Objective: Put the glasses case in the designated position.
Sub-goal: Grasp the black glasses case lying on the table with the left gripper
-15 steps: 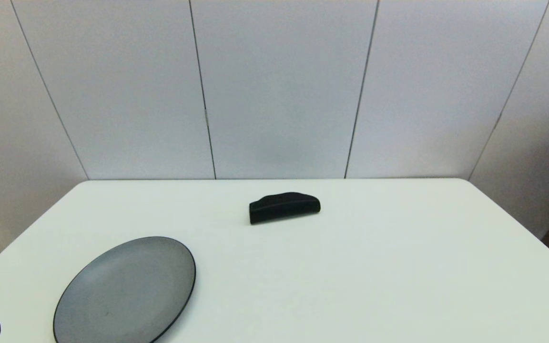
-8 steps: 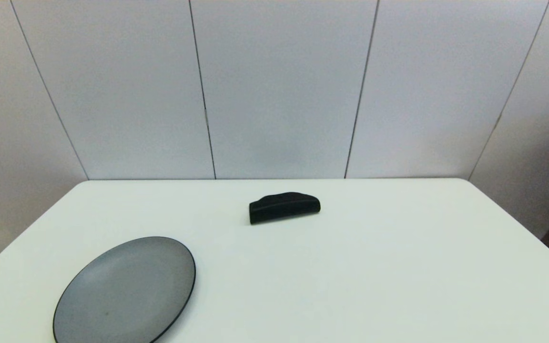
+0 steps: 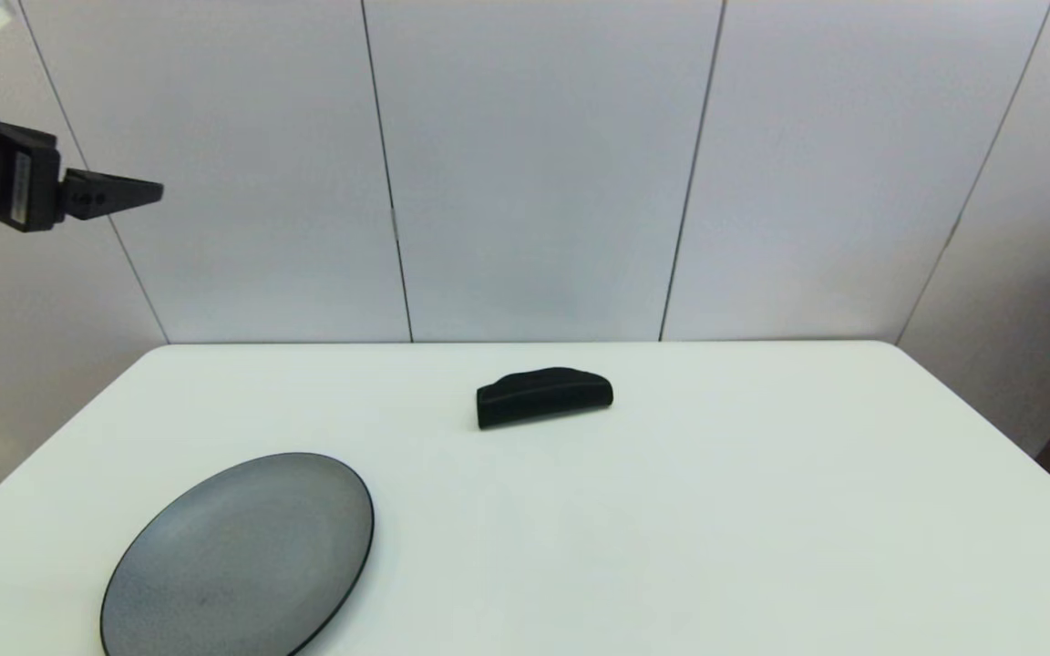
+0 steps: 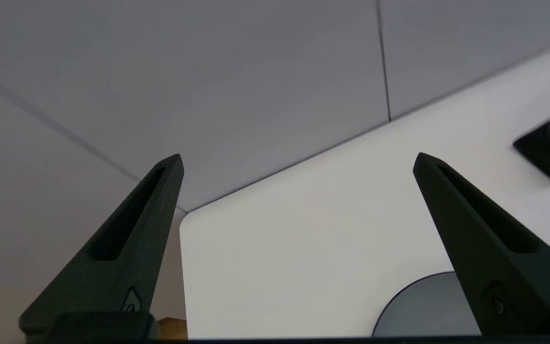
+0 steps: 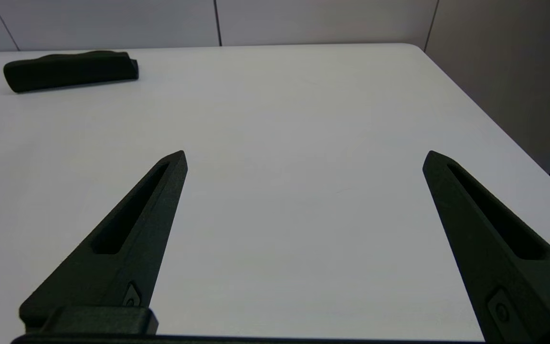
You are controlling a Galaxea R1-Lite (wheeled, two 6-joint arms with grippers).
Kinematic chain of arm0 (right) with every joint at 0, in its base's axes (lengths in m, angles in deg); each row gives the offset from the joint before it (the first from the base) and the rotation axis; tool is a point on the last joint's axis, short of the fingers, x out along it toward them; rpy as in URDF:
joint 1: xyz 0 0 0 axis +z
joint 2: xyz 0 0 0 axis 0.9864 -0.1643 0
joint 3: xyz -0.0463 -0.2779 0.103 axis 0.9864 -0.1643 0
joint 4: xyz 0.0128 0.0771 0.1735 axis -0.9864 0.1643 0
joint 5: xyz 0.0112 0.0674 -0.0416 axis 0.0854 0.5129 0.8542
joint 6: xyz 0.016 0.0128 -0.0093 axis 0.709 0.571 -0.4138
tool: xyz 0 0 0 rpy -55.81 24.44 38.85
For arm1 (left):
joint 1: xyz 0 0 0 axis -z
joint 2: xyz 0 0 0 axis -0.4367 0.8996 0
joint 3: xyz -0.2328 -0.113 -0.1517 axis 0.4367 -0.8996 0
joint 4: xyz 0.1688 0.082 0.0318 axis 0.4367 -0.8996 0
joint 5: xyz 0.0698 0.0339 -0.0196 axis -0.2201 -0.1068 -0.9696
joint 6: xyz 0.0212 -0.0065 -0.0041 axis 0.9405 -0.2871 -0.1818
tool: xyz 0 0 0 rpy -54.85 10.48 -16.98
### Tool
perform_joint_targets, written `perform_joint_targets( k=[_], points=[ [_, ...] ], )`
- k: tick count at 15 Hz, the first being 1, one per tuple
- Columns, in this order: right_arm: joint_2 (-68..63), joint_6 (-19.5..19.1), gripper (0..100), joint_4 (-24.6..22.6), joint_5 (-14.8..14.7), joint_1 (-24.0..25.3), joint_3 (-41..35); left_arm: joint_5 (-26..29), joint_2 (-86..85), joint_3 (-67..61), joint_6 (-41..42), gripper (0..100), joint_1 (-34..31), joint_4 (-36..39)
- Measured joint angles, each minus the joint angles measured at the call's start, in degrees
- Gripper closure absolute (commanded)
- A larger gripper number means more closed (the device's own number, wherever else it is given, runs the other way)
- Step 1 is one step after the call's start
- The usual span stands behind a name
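The glasses case (image 3: 544, 397) lies on the white tabletop (image 3: 671, 528) toward the far edge, roughly at 12 o'clock from the robot and a little off the tabletop's centre line. Its arched long edge faces the wall and its flat long edge faces the robot. Nothing touches it.

The round grey plate (image 3: 238, 558) sits flat at about 10 o'clock from the robot, near the front left corner of the tabletop and well apart from the case, which lies at about 1 o'clock from the plate.

The left pincer (image 3: 138, 193) hangs high in the air at the far left, above and beyond the left edge of the tabletop, pointing toward 3 o'clock. In the left wrist view its 2 black fingers (image 4: 132, 239) stand wide apart with nothing between them; part of the plate's rim and 1 end of the case show beyond them.

The right pincer (image 5: 303, 157) does not show in the head view. In the right wrist view it sits low over the right part of the tabletop, its 2 fingers (image 5: 485, 239) spread wide and holding nothing, with the case well ahead at about 11 o'clock.
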Motion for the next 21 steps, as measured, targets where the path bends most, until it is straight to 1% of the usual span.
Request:
perform_joint_targets(
  k=[4,6,8,11,16,21],
  points=[
    [0.00,0.02,0,0.02,0.00,0.02,0.00,6.50,11.97,18.30,9.64,0,1.99,-17.04],
    [0.00,0.00,0,0.02,0.05,0.00,0.00,7.68,17.57,24.83,15.69,0,3.61,-25.75],
    [0.00,0.02,0,0.02,0.00,-0.01,0.00,7.98,21.33,26.90,21.18,0,6.00,-30.16],
    [0.00,0.00,0,0.02,0.02,-0.01,0.00,7.94,25.17,27.59,22.05,0,10.81,-30.49],
    [0.00,0.00,0,0.00,0.02,-0.01,0.00,7.52,29.20,27.67,18.52,0,20.21,-29.16],
    [0.00,-0.02,0,0.00,0.00,0.00,0.00,3.91,34.07,27.70,17.59,0,26.26,-28.00]
  ],
)
